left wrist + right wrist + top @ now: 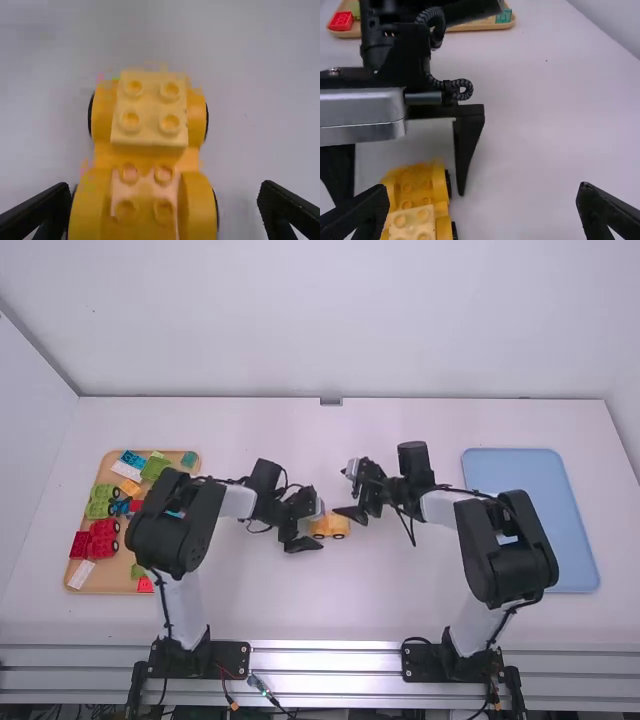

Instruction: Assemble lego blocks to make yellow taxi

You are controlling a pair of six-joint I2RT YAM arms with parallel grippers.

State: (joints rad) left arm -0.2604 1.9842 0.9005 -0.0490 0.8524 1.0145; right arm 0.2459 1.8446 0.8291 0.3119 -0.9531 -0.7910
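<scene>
Both left gripper (166, 192) and right gripper (484, 192) have fingers apart mid-frame; off-centre squeezing could skew the car (330, 526). Its top block (150, 107) might loosen.

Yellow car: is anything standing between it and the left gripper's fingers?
Nothing visible is in the way: in the left wrist view, the left gripper is open, with its fingers on either side of the yellow car.

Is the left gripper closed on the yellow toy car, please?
No, the left gripper stands open, with a gap between one finger and the yellow toy car.
</scene>
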